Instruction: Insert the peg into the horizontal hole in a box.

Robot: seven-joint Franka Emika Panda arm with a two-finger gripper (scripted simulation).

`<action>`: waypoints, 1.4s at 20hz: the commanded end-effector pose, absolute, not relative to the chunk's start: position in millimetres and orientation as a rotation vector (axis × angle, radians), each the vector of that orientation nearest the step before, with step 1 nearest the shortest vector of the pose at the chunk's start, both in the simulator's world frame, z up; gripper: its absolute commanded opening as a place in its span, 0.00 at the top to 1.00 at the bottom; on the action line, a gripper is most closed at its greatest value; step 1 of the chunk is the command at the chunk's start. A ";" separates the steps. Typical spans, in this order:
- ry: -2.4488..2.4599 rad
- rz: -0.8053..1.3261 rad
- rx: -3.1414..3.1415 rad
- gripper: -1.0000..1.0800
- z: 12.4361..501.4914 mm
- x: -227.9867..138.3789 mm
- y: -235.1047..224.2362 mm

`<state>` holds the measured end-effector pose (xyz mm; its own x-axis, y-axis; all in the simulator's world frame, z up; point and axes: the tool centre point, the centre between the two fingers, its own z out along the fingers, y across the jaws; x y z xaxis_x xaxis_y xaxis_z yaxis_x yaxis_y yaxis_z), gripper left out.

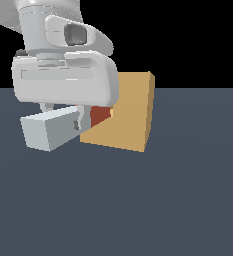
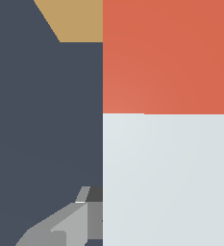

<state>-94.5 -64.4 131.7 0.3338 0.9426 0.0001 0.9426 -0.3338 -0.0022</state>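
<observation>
Claw [image 1: 78, 120] pinching the peg [image 1: 50, 131] near its middle — held level above the tabletop [image 1: 138, 200]. Red end points at the box [image 1: 130, 112], right up against its face — hole hidden behind the arm.

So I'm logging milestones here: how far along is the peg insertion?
Done: the peg is off the floor, held in the gripper near its middle. In hand: its red end points at the box and sits at its face. Left: pushing it in; the hole is hidden behind the arm, so whether the tip has entered cannot be told.
</observation>
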 end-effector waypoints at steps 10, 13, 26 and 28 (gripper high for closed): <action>-1.812 -0.001 -2.565 1.00 132.5 -87.6 -43.8; -1.813 -0.002 -2.565 1.00 132.9 -81.5 -25.2; -1.813 -0.006 -2.567 1.00 134.4 -52.5 52.7; -1.814 -0.006 -2.567 1.00 134.6 -51.0 55.2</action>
<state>-56.3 47.6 132.1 0.3374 0.9414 -0.0034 0.9413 -0.3374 -0.0045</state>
